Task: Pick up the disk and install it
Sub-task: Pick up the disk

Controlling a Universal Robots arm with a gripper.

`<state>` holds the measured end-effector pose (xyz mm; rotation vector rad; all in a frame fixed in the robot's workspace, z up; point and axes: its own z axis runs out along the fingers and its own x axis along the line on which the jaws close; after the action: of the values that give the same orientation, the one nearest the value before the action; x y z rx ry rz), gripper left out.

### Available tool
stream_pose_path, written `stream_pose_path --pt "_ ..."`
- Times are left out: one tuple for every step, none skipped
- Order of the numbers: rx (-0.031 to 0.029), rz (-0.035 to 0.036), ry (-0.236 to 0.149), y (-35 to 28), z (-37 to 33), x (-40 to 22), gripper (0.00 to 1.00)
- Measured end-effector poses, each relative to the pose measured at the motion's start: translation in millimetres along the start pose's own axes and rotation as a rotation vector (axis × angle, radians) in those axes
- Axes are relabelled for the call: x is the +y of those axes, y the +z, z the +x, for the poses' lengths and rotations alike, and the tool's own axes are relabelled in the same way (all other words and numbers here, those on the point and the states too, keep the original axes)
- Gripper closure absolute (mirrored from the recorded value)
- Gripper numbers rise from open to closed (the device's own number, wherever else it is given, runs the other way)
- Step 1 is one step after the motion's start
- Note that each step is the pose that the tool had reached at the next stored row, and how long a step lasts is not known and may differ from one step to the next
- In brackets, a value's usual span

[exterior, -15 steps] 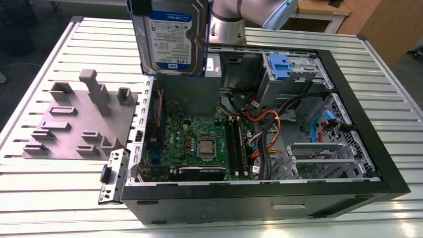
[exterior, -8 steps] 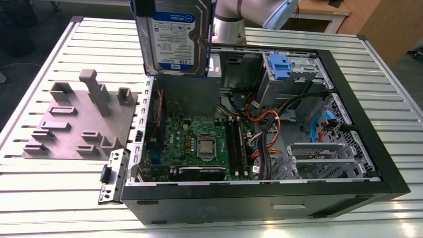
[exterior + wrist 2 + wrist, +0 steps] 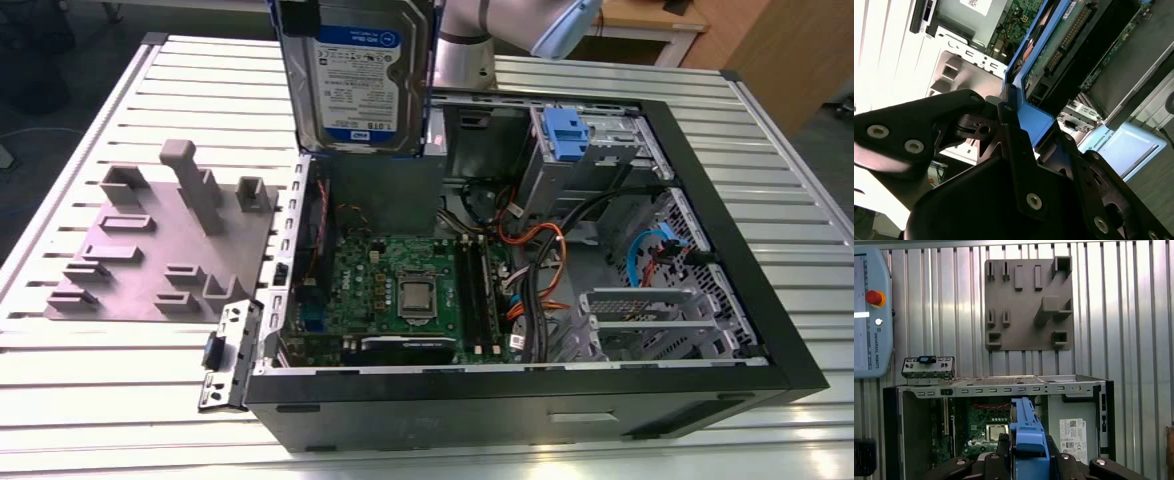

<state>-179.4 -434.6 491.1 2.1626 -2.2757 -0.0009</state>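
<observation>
Carrying step, I judge; gripper [image 3: 1026, 452] jaws clamped on the disk [image 3: 358, 80], held upright over the open case [image 3: 534, 410] at its 11 o'clock; installing calls for squaring its rails to a bay.

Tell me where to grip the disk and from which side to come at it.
Take the disk at its blue-railed end, coming from above, the side away from the open case. It hangs upright and is thin edge-on, so the pincer closes across its two broad faces, as it is clamped now.
</observation>
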Motion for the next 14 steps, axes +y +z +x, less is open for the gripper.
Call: stream_pose_path --pt "0.0002 -0.0001 0.0 0.0 -0.1 -0.6 0.64" --pt "0.0002 -0.0002 0.0 0.1 -0.1 -1.4 0.64" --pt "0.0002 -0.0001 0.0 0.3 -0.2 -2.6 0.64" --pt "0.0001 0.0001 0.0 0.4 -0.2 -4.0 0.64" --pt "0.0002 0.0002 0.0 0.6 -0.3 -5.5 0.64" --pt "0.0001 0.0005 0.0 0.8 -0.4 -7.0 0.64" --pt "0.0 0.0009 0.0 1.0 -0.5 -8.5 0.64" --pt "0.0 0.0011 0.0 1.2 -0.6 -10.0 0.64" --pt "0.0001 0.0013 0.0 1.4 -0.6 -11.7 0.64" --pt "0.0 0.0015 0.0 1.6 -0.7 -13.6 0.64" --pt "0.0 0.0016 0.0 1.7 -0.8 -15.7 0.64" --pt "0.0 0.0016 0.0 1.8 -0.9 -17.6 0.64" --pt "0.0 0.0018 0.0 1.9 -0.8 -19.1 0.64" --pt "0.0 0.0019 0.0 2.1 -0.6 -20.1 0.64"
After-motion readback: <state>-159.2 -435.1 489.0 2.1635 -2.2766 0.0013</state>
